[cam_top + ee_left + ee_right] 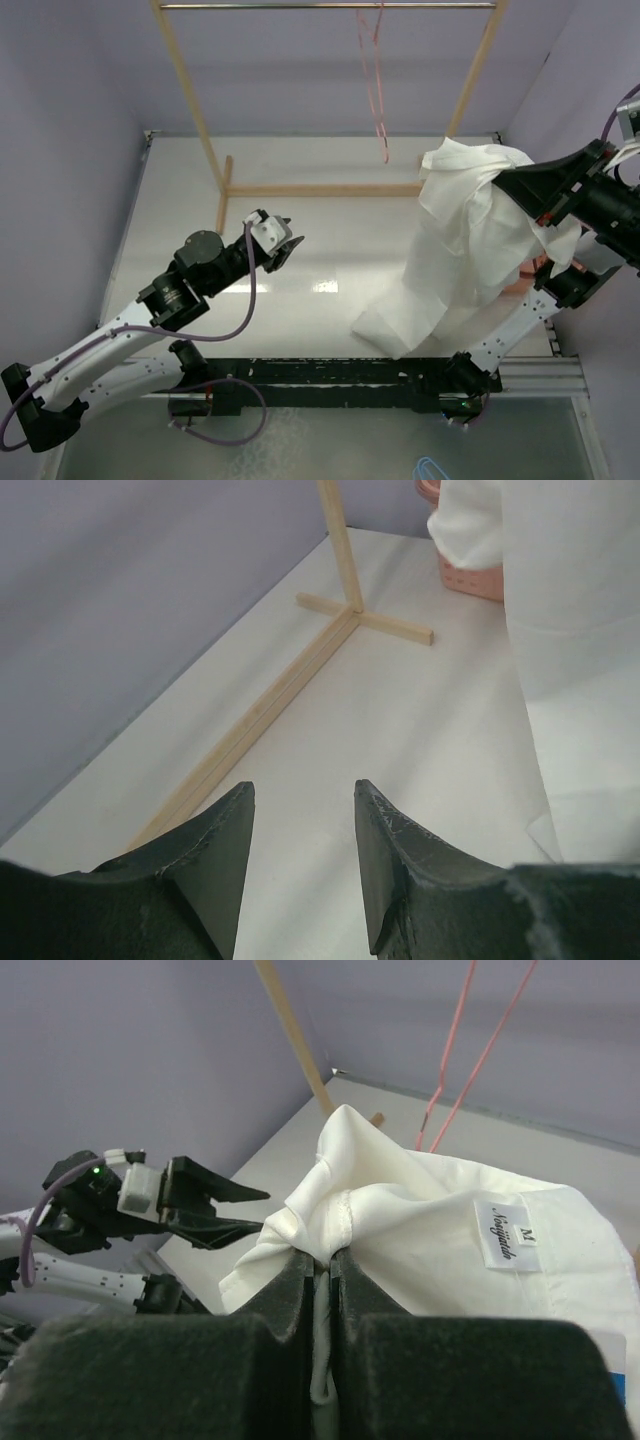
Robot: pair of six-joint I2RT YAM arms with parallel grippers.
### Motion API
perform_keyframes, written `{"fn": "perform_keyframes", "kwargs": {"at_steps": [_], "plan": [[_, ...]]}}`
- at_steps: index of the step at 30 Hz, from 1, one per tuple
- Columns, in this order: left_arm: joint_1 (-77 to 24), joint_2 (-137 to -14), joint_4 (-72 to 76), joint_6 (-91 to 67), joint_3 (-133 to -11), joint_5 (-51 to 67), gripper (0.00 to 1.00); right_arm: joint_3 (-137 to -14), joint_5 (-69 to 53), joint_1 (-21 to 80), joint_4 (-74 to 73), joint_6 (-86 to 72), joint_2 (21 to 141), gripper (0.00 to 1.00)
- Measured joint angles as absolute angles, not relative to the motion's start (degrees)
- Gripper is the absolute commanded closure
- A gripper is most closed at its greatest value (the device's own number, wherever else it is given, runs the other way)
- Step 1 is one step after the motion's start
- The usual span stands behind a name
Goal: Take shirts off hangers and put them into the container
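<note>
The white shirt [455, 255] hangs bunched and lifted at the right side of the table, its lower end resting on the tabletop. My right gripper [320, 1257] is shut on a fold of its cloth near the neck, where a small label [505, 1235] shows. The pink wire hanger [376, 75] dangles bare from the rail, clear of the shirt. Only slivers of the salmon container [470, 578] show behind the shirt [570, 600]. My left gripper [290, 243] hovers open over mid-table with nothing between its fingers [385, 830].
The wooden rack's base bar [320, 190] and posts stand at the back, with the metal rail [330, 6] on top. Its foot [345, 620] lies ahead of the left gripper. Purple walls close in the left, back and right. A light blue wire object [430, 468] lies below the table's near edge.
</note>
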State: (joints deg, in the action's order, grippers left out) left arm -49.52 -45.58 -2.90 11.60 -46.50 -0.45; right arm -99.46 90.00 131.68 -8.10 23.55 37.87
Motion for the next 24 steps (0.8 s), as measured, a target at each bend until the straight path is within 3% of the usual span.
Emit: {"fn": "perform_keyframes", "kwargs": {"at_steps": [3,11,24], "plan": [[-49.52,-46.35,-2.90,11.68,-46.50,-0.47,0.51,-103.94,89.95,131.68,-9.87,24.71,45.50,1.00],[-49.50,-47.22,-2.90,11.79,-46.52,-0.89,0.51,-102.10,88.53,133.56,0.99,40.62,58.72,1.00],[-49.12,-47.20,-2.35,12.21,-46.52,-1.06,0.51,-94.04,90.00,133.82,6.70,42.48,52.88,1.00]]}}
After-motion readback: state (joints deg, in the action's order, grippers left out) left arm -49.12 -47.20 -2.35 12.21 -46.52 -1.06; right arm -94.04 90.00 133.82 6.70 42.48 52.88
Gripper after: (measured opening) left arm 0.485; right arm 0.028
